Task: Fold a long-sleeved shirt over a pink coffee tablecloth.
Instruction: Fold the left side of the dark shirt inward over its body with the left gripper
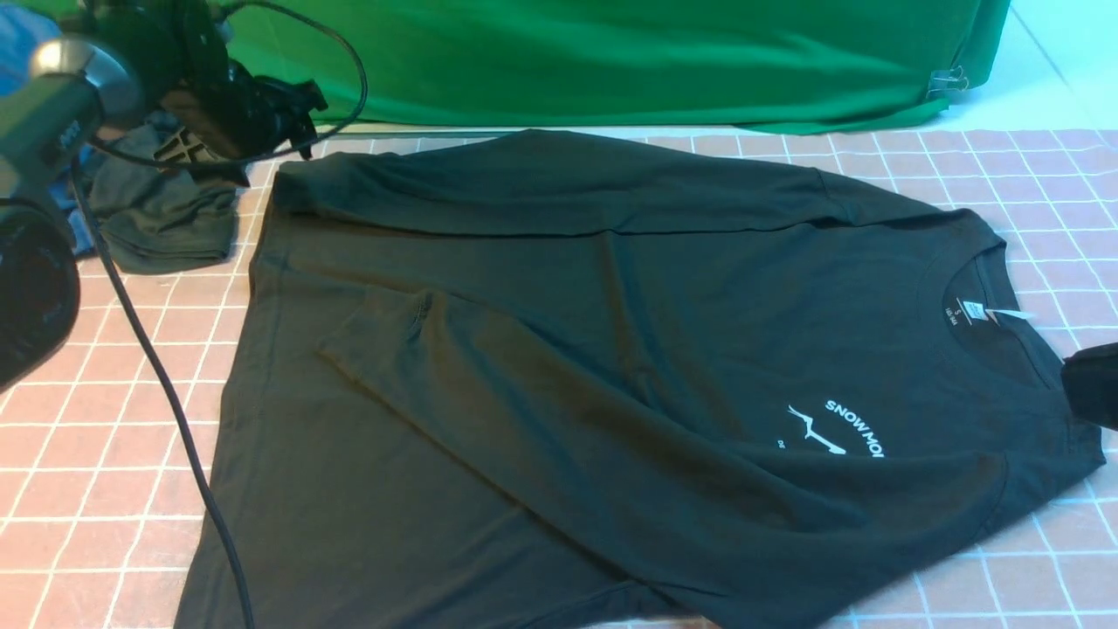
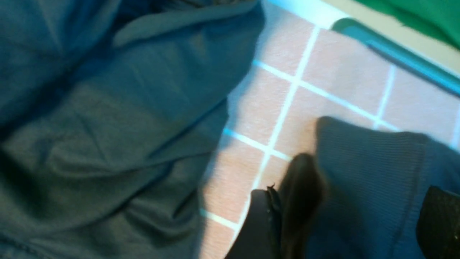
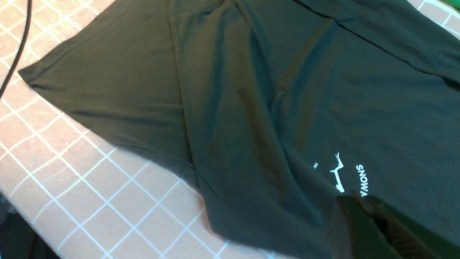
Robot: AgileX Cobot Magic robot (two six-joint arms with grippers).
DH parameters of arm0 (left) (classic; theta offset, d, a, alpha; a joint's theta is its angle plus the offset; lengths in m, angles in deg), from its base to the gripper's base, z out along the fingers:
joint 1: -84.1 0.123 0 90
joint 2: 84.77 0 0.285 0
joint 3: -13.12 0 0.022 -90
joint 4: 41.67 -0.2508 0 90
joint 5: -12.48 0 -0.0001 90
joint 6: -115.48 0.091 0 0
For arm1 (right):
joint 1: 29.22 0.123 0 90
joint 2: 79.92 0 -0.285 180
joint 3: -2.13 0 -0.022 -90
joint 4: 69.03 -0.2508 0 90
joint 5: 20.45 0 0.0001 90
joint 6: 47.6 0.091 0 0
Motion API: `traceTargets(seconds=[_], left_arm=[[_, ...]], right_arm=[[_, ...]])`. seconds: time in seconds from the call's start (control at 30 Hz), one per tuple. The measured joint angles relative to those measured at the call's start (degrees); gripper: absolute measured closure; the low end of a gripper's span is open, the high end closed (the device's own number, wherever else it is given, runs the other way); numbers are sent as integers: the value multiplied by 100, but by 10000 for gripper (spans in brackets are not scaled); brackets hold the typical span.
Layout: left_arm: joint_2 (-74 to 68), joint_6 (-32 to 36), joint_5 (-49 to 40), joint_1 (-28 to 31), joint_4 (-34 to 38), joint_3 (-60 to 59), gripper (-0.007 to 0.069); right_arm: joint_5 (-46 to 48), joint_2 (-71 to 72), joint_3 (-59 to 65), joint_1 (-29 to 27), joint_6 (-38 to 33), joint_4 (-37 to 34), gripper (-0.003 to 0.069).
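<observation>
Long-sleeved shirt (image 1: 611, 349) on pink tablecloth (image 1: 87, 437), L hand (image 2: 352, 192) wide open over cuff (image 2: 377, 162), R hand (image 3: 359, 208) shut, empty

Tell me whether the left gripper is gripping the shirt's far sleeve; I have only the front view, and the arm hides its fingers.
Observer: No. In the left wrist view the left gripper is open; the ribbed cuff of the long-sleeved shirt lies on the pink coffee tablecloth between its fingers.
Operator: And the right gripper? I see only a dark edge.
Observer: The right wrist view shows the right gripper shut, nothing visibly in it, over the shirt near the white lettering.
</observation>
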Motion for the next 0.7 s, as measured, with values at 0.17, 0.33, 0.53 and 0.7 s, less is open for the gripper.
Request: traceTargets(seconds=[0.17, 0.33, 0.53, 0.7], left_arm=[[-81, 0, 5, 0, -1, 0, 68], [-167, 0, 18, 0, 89, 0, 74], [-257, 344, 18, 0, 285, 0, 210], [-251, 690, 18, 0, 296, 0, 451]], right_arm=[[0, 0, 5, 0, 11, 0, 623], [-5, 0, 5, 0, 15, -6, 623], [-45, 0, 11, 0, 15, -6, 623], [-45, 0, 11, 0, 15, -6, 623]])
